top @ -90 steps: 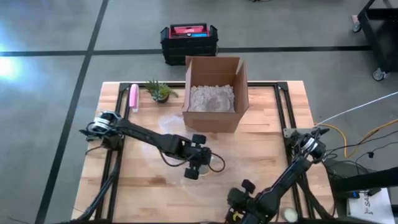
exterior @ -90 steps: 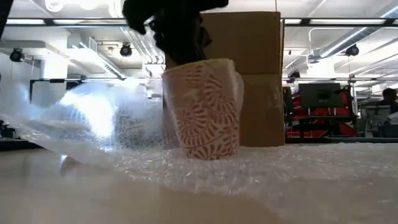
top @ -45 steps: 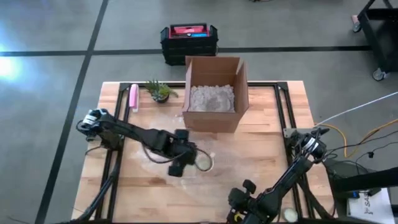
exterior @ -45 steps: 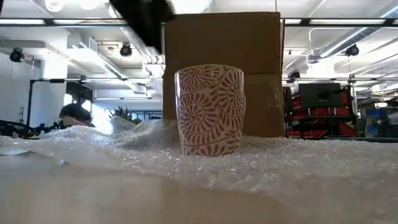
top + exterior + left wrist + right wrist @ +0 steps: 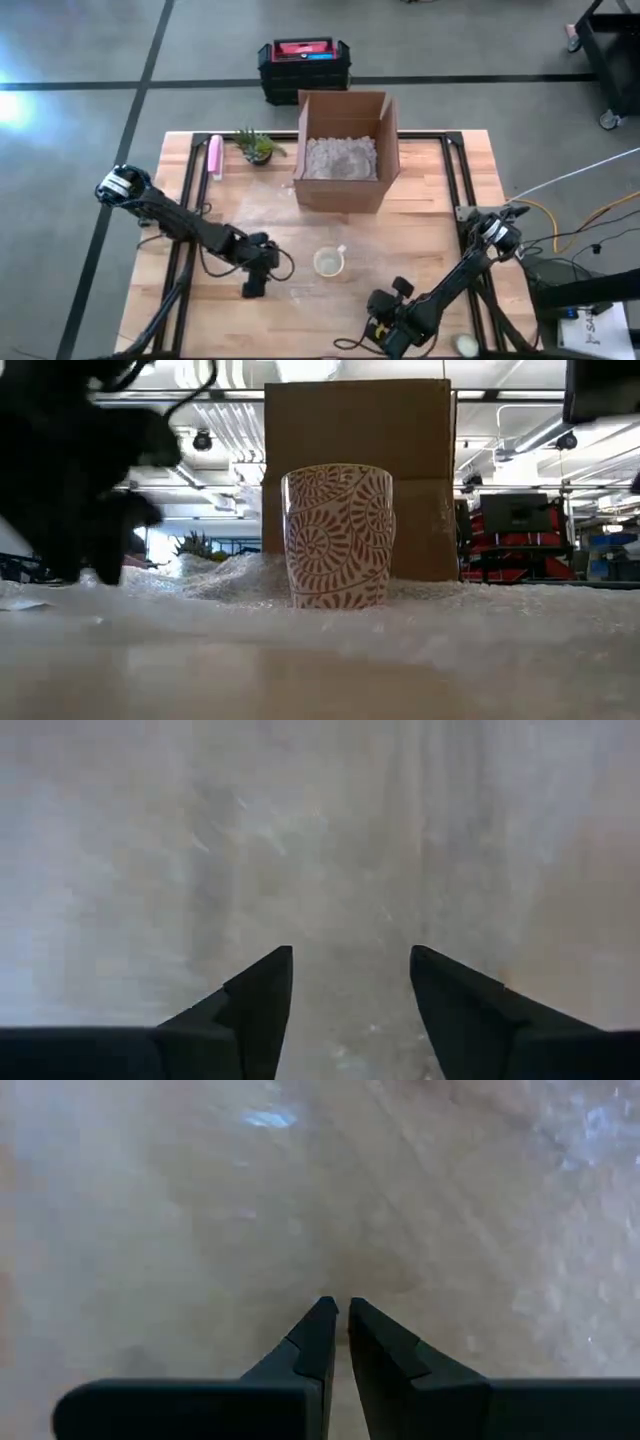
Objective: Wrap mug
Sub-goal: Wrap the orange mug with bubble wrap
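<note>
Here, the mug (image 5: 329,262) stands upright beside the left end effector (image 5: 251,288) (fingers apart, empty).

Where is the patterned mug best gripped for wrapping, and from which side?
Probably at the rim, from straight above. The mug stands upright, mouth open, on the bubble wrap, its wall clear all round. The left pincer, open and low beside it, could close one finger inside, one outside. The cardboard box stands behind, so a side approach seems tighter.
</note>
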`<state>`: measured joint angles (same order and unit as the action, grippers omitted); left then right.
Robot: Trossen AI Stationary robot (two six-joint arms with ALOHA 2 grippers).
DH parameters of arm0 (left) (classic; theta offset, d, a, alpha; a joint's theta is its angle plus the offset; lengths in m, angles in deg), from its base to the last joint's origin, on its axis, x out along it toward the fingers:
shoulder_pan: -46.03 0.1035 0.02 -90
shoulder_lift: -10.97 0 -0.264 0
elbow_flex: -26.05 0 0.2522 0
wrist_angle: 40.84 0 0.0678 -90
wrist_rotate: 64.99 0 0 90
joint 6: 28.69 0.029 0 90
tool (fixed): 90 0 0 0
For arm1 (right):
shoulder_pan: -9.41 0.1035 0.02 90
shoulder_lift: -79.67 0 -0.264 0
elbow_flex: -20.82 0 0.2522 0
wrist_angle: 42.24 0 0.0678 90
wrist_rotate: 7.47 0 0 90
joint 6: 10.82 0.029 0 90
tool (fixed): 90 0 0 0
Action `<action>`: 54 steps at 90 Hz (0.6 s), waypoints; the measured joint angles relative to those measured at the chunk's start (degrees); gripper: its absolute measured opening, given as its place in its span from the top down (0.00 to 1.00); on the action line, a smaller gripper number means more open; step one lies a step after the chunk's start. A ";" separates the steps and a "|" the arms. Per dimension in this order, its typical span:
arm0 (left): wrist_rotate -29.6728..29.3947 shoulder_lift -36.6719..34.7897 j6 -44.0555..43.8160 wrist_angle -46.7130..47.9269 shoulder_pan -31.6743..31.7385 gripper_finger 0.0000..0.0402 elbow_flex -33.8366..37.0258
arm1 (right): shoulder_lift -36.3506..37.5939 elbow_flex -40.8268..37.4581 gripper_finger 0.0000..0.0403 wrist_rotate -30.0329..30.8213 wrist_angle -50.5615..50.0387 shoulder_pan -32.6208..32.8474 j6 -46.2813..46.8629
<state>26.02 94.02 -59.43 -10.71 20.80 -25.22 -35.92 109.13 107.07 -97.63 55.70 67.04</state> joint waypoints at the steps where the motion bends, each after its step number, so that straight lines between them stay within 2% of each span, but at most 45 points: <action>1: 0.37 0.14 -0.63 -0.96 -0.09 0.56 0.57 | 0.07 -0.11 0.95 -0.13 0.14 0.00 -0.11; 8: 1.39 1.35 -4.66 -7.61 -0.88 0.59 3.50 | 0.20 -0.71 0.95 -0.33 0.38 -0.02 -2.06; 17: 1.99 3.03 -7.87 -15.23 -2.21 0.63 5.27 | 0.29 -0.73 0.95 -0.51 -0.69 -0.43 -8.90; 28: 5.70 4.57 -8.89 -22.82 -2.89 0.66 5.68 | 1.57 -0.44 0.95 -2.40 -7.57 -0.30 -14.90; 40: 11.68 4.65 -9.39 -25.88 -3.00 0.70 3.89 | 4.89 2.03 0.95 -5.77 -16.05 2.37 -11.80; 54: 19.42 3.56 -5.20 -23.16 -2.86 0.73 0.63 | 9.57 2.71 0.95 -8.27 -18.40 6.36 -3.83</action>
<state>45.43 97.58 -64.64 -33.86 17.94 -24.59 -26.35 111.85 98.80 -116.03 62.05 63.21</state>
